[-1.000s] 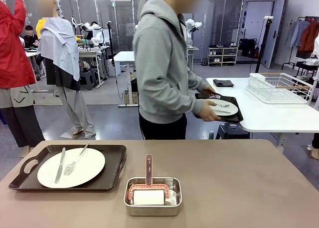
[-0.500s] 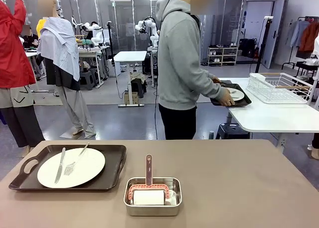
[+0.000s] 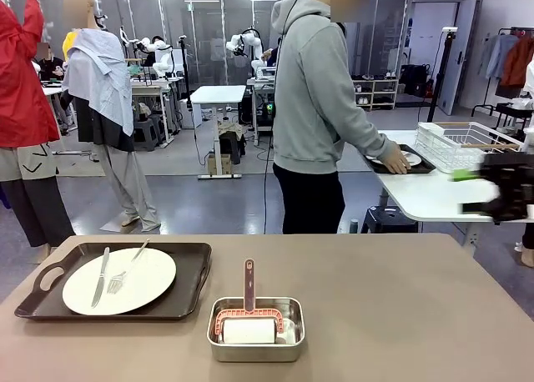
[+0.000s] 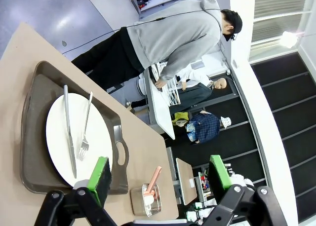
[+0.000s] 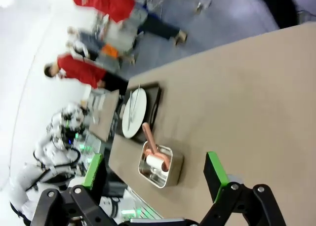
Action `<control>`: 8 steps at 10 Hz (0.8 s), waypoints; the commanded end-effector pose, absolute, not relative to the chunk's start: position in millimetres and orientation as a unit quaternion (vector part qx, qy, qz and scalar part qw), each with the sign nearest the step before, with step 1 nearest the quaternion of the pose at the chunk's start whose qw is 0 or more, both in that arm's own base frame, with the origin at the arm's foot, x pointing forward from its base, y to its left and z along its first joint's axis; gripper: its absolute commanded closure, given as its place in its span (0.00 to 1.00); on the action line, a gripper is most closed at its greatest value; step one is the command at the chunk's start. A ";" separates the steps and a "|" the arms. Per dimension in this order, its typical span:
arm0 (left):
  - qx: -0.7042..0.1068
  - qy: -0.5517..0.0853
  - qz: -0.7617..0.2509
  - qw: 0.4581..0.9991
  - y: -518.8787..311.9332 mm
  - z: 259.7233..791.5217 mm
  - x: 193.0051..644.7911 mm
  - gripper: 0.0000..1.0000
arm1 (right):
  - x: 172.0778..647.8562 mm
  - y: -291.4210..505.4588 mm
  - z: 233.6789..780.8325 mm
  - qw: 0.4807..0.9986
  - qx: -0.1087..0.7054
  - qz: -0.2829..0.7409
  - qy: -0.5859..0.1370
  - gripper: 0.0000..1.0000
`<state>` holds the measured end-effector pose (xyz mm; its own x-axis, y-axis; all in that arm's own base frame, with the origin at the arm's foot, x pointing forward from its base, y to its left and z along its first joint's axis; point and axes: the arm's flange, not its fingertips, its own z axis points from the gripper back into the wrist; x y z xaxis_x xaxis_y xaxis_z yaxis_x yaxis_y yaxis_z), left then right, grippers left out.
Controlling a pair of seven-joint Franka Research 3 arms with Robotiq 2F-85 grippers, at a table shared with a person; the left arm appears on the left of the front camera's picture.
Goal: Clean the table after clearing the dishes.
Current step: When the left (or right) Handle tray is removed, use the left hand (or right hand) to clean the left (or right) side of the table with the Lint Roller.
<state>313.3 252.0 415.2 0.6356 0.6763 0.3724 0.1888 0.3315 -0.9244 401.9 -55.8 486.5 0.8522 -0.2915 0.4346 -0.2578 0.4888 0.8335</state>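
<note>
One set of dishes is off the table (image 3: 400, 299) now. The person (image 3: 321, 107), who a second ago stood just behind its far edge holding the second tray (image 3: 421, 168), has turned away. They are setting it, with its white plate (image 3: 406, 158) on top, on the white side table (image 3: 434, 200), just beside the wire rack (image 3: 467, 144). One hand (image 3: 397, 167) rests on the tray's near edge.

In that same second your right claw (image 3: 472, 191) has swung into the front view from the right edge. It is blurred with motion and hangs in the air, apart from the table top. Its fingers are spread wide with nothing between them. Your left claw (image 4: 159, 172) is likewise released and empty, and its wrist camera looks across the remaining tray (image 3: 188, 286).

That tray has not moved. It sits at the table's left end with its plate (image 3: 142, 282), knife (image 3: 101, 275) and fork (image 3: 125, 273) on it. The steel pan (image 3: 256, 350) holding the pink-handled roller (image 3: 249, 286) stands near the front middle, untouched.

By my judgement the clearing is about half done. The right half of the table is already bare, but the left tray has to go before you can clean the whole top. Your right arm looks to be heading in, perhaps for the roller. If so, keep it to the bare side until that last tray is lifted away.
</note>
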 end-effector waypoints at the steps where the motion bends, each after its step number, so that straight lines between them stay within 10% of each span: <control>1: -0.559 -0.397 0.168 0.708 255.7 417.6 314.4 0.00 | 421.7 -14.3 479.8 0.842 0.481 0.027 -0.243 0.00; 8: -0.559 -0.397 0.168 0.708 255.7 417.6 314.4 0.00 | 417.9 88.5 462.6 0.860 0.456 0.117 -0.198 0.00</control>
<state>313.3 251.9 415.3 0.6361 0.6758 0.3723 0.1896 0.3309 -0.9244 416.6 92.1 461.2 0.8854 0.0502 0.4622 -0.4047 0.5723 0.7132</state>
